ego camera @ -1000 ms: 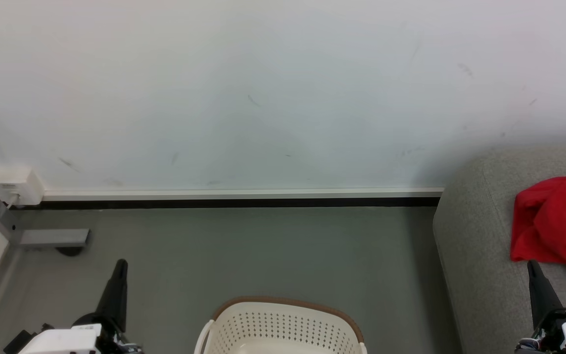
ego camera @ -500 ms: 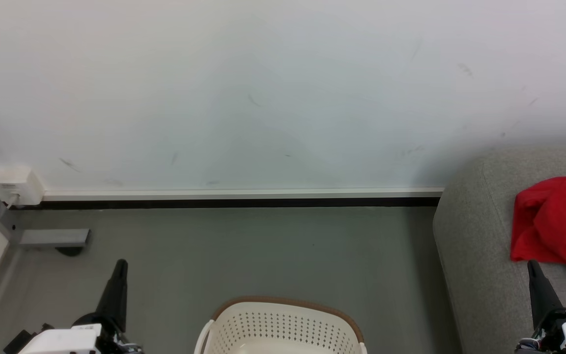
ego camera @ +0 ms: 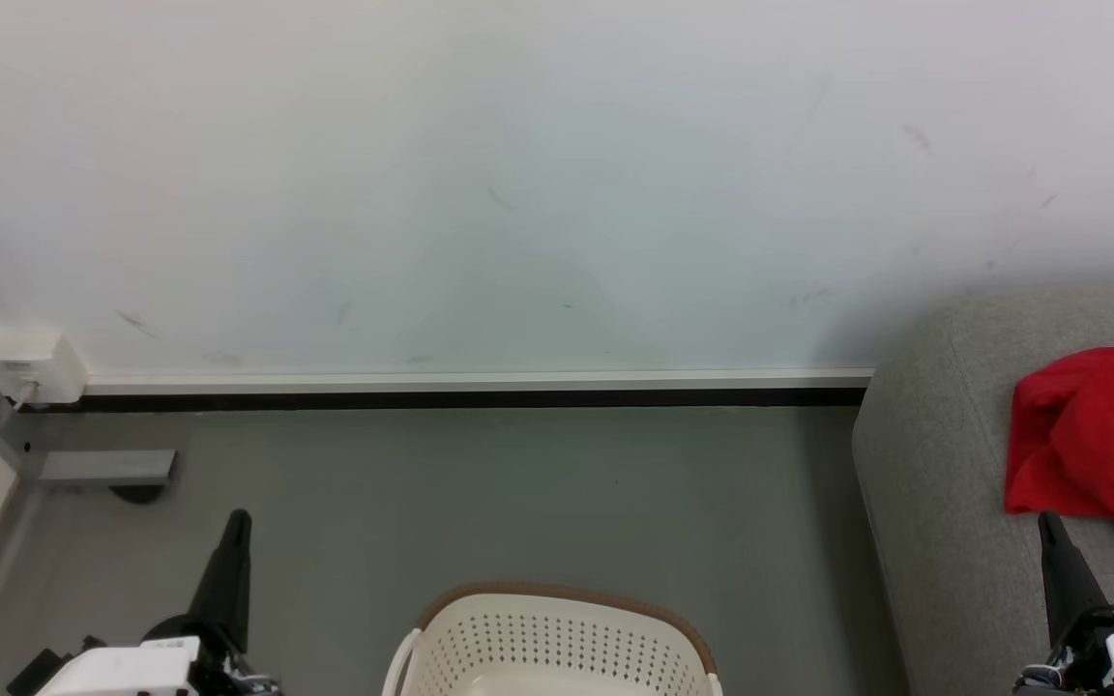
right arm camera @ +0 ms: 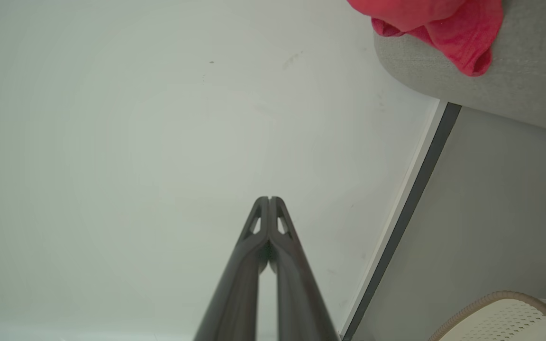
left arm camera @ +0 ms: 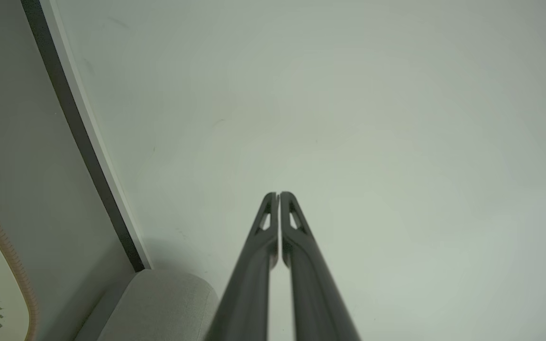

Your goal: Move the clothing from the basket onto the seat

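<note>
Idling beside the cream-white perforated plastic basket with brown rim, left fingers and right fingers clenched tight, grasping nothing.
Found heaped on the light grey upholstered sofa seat: bright red soft fabric clothing, just beyond the right fingers, up and rightward, well apart from the left; no clear long axis; no red in the basket's visible part.

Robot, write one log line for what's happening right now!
clothing: on seat | basket: on floor, visible part bare | left end effector: shut, empty | right end effector: shut, empty
</note>
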`<state>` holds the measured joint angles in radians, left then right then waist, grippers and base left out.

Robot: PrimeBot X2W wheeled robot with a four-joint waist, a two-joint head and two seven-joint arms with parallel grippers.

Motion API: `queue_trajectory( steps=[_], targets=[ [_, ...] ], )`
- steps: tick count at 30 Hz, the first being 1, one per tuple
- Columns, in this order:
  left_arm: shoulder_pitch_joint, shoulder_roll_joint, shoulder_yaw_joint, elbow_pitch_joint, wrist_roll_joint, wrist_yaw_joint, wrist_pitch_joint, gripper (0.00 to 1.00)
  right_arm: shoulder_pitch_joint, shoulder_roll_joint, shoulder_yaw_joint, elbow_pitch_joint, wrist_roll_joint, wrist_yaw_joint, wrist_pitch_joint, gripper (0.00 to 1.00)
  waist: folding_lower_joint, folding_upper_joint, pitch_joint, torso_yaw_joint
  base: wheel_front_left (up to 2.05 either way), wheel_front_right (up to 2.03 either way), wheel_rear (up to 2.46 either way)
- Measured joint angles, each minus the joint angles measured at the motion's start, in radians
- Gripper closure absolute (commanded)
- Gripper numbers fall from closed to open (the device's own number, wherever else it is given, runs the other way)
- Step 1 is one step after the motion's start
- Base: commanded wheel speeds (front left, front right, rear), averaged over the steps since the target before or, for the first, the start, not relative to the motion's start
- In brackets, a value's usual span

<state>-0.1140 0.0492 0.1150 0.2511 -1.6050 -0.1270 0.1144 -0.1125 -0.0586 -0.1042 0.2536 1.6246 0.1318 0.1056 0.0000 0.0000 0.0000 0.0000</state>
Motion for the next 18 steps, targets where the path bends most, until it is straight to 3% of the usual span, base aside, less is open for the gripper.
queue_trajectory(
  steps=[18],
  targets=[
    [0.000,0.000,0.000,0.000,0.000,0.000,0.000,1.00,0.000,0.001,-0.001,0.000,-0.002,0.000,0.000,1.00,0.0000,0.0000,0.000,0.000,0.00,0.00,0.00]
  ],
)
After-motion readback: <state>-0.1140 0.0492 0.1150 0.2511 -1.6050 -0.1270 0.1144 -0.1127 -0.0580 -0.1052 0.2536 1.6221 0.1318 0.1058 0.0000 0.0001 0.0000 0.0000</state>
